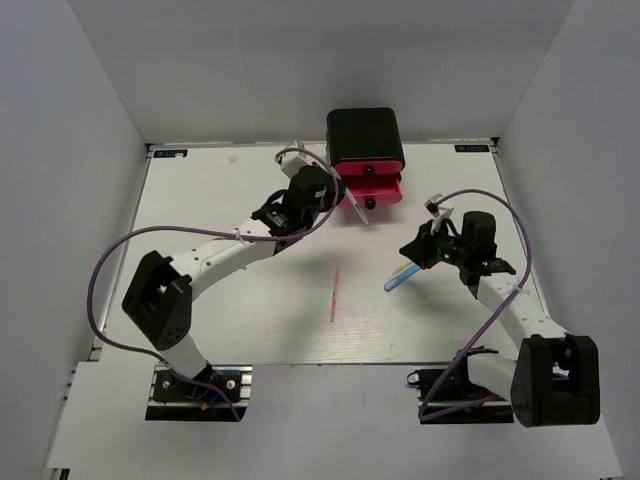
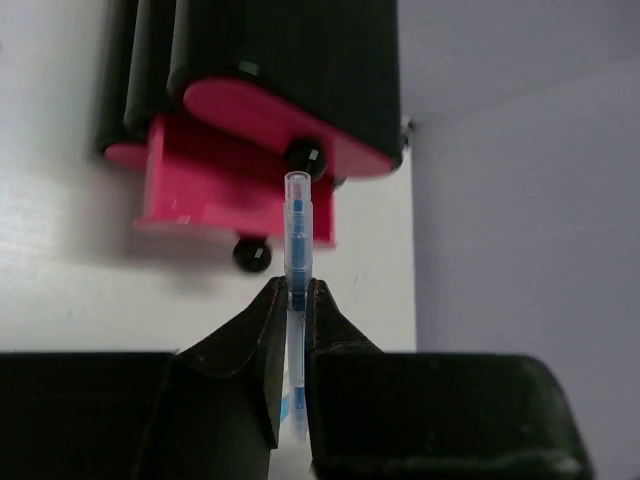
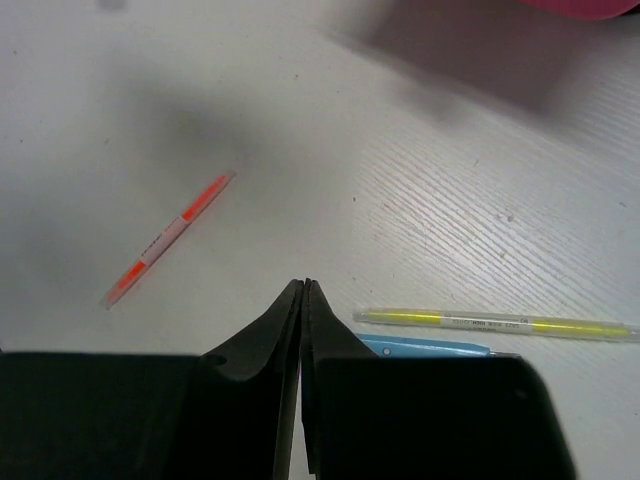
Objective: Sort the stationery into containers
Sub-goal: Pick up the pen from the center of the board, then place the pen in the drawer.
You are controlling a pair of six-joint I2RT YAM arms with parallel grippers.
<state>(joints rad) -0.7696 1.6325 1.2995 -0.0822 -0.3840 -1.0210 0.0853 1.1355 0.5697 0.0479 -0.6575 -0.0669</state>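
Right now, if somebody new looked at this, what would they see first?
Probably the bright pink drawers in their black box at the far edge of the table, with one drawer pulled open. Just in front of them, the left gripper pinches a thin pen that points toward the drawers. An orange pen lies alone in the middle of the table.

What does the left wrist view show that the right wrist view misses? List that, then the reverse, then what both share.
Left wrist only: left fingers shut on a clear pen, before the pulled-out pink drawer of the black box. Right wrist only: right fingers shut, empty; a red pen, yellow pen and light-blue marker on the table. Both: the white table; a blurred pink edge in the right view may be the drawers.
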